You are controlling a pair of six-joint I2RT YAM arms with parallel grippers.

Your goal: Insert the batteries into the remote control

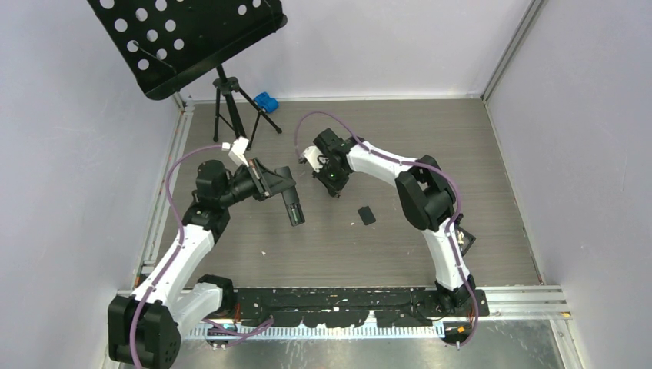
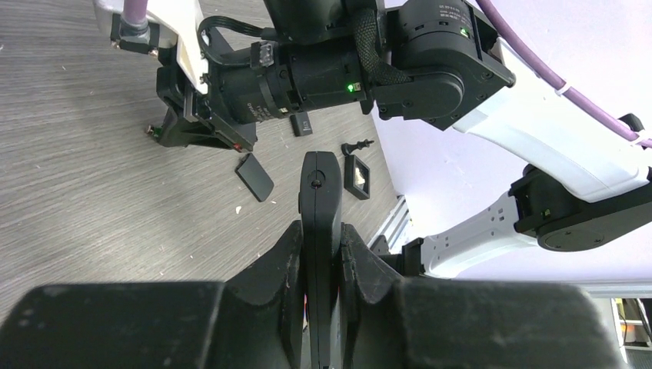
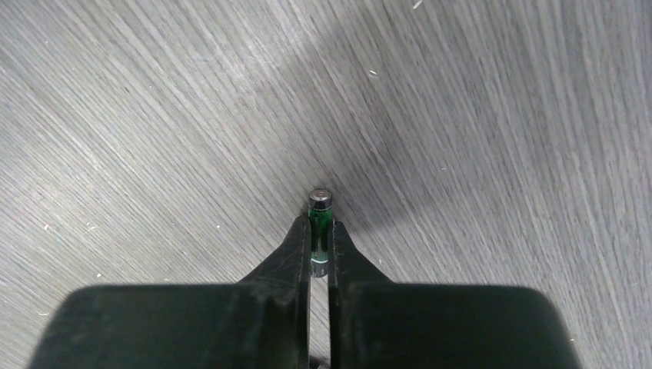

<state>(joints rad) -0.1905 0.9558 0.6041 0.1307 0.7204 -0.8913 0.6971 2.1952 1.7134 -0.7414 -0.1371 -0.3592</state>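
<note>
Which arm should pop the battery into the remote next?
Right. The right tool is shut on the green battery, while the left tool is clamped on the remote, so it should probably just hold that steady.

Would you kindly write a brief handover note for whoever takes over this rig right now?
Left end effector: shut on the remote, gripped edge-on.
Right end effector: shut on the green battery.
Cover: flat on the table between the arms, apart from the remote.
Done: remote and one cell are in hand, and the cover is off.
Left: seat the green battery in the remote. The bay already holds one green cell, and no further cells are in view.
</note>
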